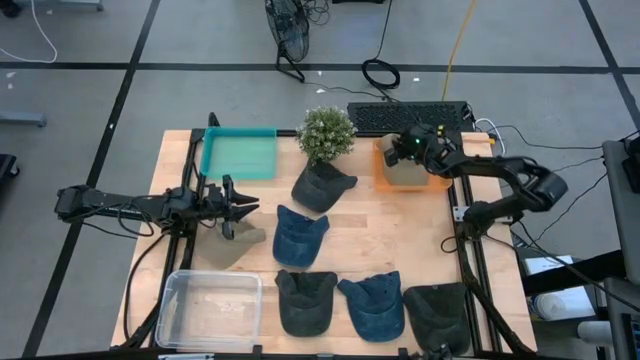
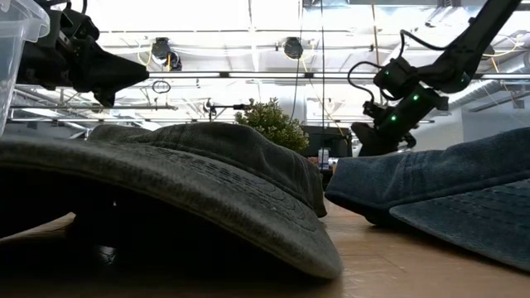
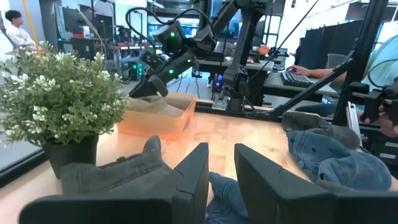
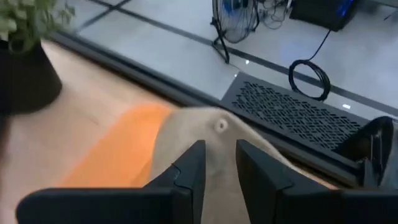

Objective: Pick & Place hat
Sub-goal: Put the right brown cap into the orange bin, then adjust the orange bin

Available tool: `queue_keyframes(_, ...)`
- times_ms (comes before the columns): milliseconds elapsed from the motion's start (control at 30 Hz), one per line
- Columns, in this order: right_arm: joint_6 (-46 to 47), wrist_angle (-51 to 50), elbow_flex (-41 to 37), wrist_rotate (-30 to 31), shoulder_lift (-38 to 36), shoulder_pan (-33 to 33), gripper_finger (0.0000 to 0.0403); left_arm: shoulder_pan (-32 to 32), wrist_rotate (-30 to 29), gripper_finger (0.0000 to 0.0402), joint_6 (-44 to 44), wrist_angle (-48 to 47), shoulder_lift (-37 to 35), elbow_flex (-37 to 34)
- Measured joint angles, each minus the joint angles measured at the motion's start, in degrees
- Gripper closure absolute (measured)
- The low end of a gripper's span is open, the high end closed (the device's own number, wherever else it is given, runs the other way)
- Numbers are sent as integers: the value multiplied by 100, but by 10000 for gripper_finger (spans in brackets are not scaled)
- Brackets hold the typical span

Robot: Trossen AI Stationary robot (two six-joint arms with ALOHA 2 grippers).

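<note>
Several hats lie on the wooden table. A tan hat (image 1: 407, 170) sits in the orange bin (image 1: 381, 168) at the far right. My right gripper (image 1: 400, 152) hangs over it, fingers a narrow gap apart with the tan crown (image 4: 219, 126) beyond their tips. A second tan hat (image 1: 236, 247) lies flat on the table's left part. My left gripper (image 1: 250, 207) hovers just beyond that hat's far side, pointing right, with a narrow gap (image 3: 221, 149) between its fingers and nothing in it. My right gripper is part open at the tan hat's crown cloth (image 4: 221, 140) near the top button, coming from above and slanting down. In the right wrist view the cloth rises up to the fingers (image 3: 149, 87), while the rest of the hat lies in the orange bin (image 3: 155, 124).
A potted plant (image 1: 326, 132) and a teal tray (image 1: 240, 152) stand at the far edge. A clear plastic bin (image 1: 210, 305) sits at the near left. Dark grey (image 1: 322, 187) and blue (image 1: 300, 235) hats fill the middle, with others along the near edge. A black perforated panel lies behind the orange bin.
</note>
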Motion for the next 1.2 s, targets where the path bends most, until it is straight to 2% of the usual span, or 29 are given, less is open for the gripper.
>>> queue_keyframes(267,97,-189,4,-79,84,0,326,0,3,314,-131,-136,0,0)
queue_keyframes(400,181,-552,4,-704,163,-56,326,-2,50,314,-265,-231,0,0)
queue_keyframes(500,220,-725,4,-940,173,-74,326,-7,51,314,-274,-243,0,0)
queue_keyframes(733,145,-1047,4,-945,173,-74,326,-7,52,314,-256,-242,0,0)
queue_keyframes(867,-136,-1036,3,-575,136,-69,326,-7,52,314,-263,-240,0,0)
queue_keyframes(1000,-232,-1009,-2,-377,-202,-72,326,-7,50,314,-266,-238,0,0)
queue_keyframes(1200,-10,-1253,-2,-356,-1244,-11,326,-7,50,314,-272,-302,0,0)
